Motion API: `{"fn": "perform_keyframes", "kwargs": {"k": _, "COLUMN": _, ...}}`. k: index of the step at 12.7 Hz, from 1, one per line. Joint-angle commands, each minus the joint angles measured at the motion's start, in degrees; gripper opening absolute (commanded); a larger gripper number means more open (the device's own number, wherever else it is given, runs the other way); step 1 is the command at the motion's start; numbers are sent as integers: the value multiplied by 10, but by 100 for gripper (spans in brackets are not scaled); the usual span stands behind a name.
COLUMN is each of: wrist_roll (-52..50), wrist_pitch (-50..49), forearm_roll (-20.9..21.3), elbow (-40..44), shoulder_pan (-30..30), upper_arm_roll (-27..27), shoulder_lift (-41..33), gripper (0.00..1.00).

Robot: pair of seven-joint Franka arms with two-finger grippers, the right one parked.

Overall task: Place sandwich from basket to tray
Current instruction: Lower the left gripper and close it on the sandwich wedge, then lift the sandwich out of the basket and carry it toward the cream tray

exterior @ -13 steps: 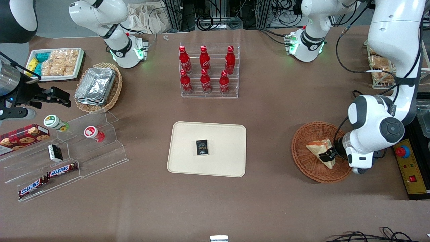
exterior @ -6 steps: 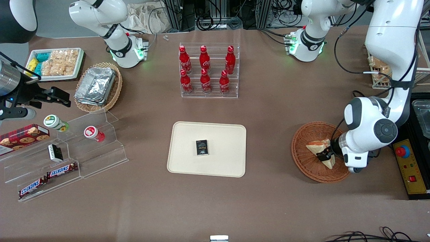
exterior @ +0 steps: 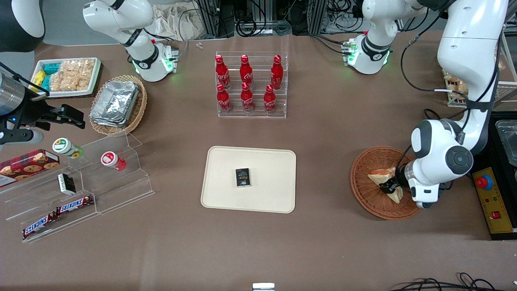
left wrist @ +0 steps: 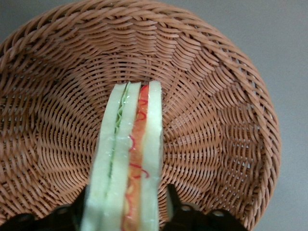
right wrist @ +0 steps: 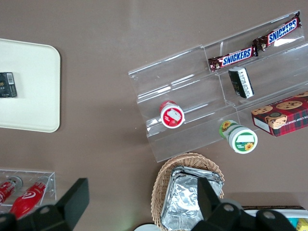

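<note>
Sandwich (left wrist: 126, 159): stands on edge in the wicker basket (exterior: 365, 194), near the working arm's table end.
Gripper (left wrist: 126, 214): closing on the sandwich's sides.
Tip: lift straight up, gently, then go to the beige tray (exterior: 270, 198).

The left arm's gripper (exterior: 391, 186) moved down onto the sandwich and is closing on it; the sandwich (exterior: 383, 176) has not moved, edge still upright.
</note>
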Motion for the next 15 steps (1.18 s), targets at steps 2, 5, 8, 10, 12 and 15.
{"fn": "perform_keyframes", "kwargs": {"k": 2, "wrist_roll": -31, "wrist_pitch": 8, "forearm_roll": 2, "elbow": 0, "shoulder_pan": -3, "upper_arm_roll": -3, "shoulder_lift": -8, "gripper": 0}}
{"fn": "perform_keyframes", "kwargs": {"k": 5, "wrist_roll": -21, "wrist_pitch": -34, "forearm_roll": 4, "elbow": 35, "shoulder_pan": -2, "upper_arm_roll": -6, "shoulder_lift": -18, "gripper": 0}}
{"fn": "perform_keyframes", "kwargs": {"k": 8, "wrist_roll": 40, "wrist_pitch": -123, "forearm_roll": 5, "elbow": 114, "shoulder_pan": 0, "upper_arm_roll": -5, "shoulder_lift": -15, "gripper": 0}}
{"fn": "perform_keyframes", "kwargs": {"k": 10, "wrist_roll": 63, "wrist_pitch": -235, "forearm_roll": 3, "elbow": 188, "shoulder_pan": -2, "upper_arm_roll": -7, "shoulder_lift": -18, "gripper": 0}}
{"fn": "perform_keyframes", "kwargs": {"k": 12, "wrist_roll": 92, "wrist_pitch": -362, "forearm_roll": 3, "elbow": 279, "shoulder_pan": -2, "upper_arm_roll": -29, "shoulder_lift": -23, "gripper": 0}}
{"fn": "perform_keyframes", "kwargs": {"k": 15, "wrist_roll": 116, "wrist_pitch": -437, "forearm_roll": 15, "elbow": 350, "shoulder_pan": -3, "upper_arm_roll": -70, "shoulder_lift": -23, "gripper": 0}}
